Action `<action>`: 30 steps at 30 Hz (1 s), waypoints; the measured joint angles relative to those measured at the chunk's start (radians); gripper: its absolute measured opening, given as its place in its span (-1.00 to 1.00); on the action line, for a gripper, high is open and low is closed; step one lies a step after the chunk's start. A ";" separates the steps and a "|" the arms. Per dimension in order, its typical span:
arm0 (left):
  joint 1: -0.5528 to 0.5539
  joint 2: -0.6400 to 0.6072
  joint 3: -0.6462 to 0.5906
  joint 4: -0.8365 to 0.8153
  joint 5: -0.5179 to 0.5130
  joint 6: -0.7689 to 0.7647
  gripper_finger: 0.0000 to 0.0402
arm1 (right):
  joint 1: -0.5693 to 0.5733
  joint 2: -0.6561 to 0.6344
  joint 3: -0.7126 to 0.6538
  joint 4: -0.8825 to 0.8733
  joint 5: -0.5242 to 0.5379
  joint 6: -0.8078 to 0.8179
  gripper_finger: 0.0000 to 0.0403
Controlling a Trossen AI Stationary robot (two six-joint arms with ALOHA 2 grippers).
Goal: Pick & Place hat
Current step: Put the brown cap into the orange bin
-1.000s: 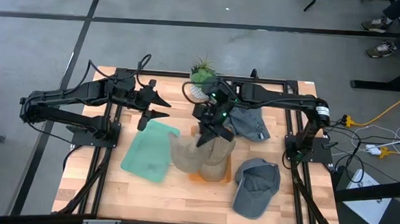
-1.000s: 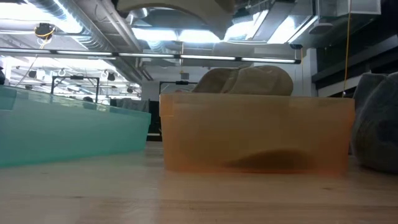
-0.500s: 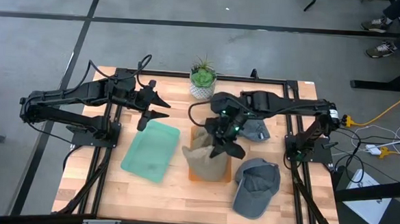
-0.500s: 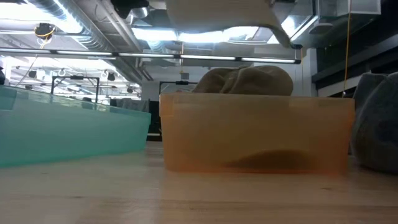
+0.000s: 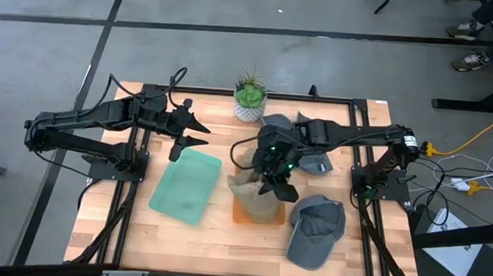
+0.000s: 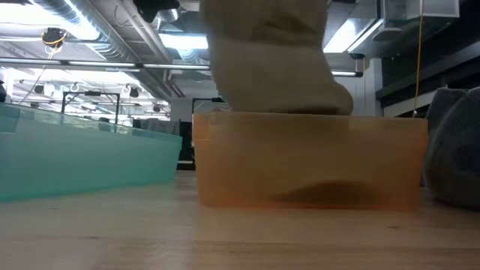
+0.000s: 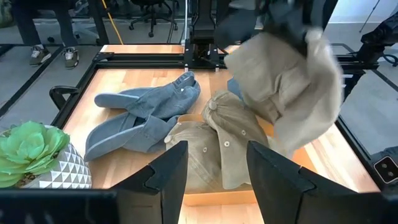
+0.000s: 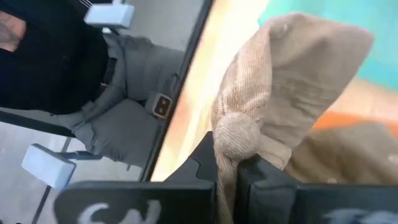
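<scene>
No readable text anywhere in my views. White painted strokes [image 8: 118, 211] run along the dark bar at my right wrist camera's edge, cut off, not legible as letters or numbers. Small device [image 8: 163, 104] on the grey trousers of the person beside the desk: two dots, no wording I can make out. Bins, caps, planter: no labels seen.

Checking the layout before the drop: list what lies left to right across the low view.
Teal bin → orange bin, tan hat hanging above it → grey cap at the right edge.
</scene>
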 joint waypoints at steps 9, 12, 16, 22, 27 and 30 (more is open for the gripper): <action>0.000 0.000 0.000 0.000 0.000 0.000 -0.19 | 0.000 0.003 -0.105 0.080 0.002 0.051 -0.92; 0.000 0.000 0.000 0.000 0.000 -0.005 -0.21 | 0.000 0.002 -0.123 0.111 0.007 0.073 -0.92; 0.000 0.000 0.000 0.000 0.000 -0.007 -0.20 | -0.001 0.002 -0.159 0.137 0.010 0.115 -0.92; 0.000 0.000 0.000 0.000 0.000 -0.007 -0.19 | -0.005 0.002 -0.218 0.151 0.032 0.153 -0.92; 0.000 0.000 0.000 0.000 0.000 -0.007 -0.21 | -0.021 0.002 -0.248 0.139 0.115 0.149 -0.92; 0.000 0.000 0.000 0.000 0.000 -0.010 -0.20 | -0.047 0.002 -0.250 0.099 0.159 0.137 -0.92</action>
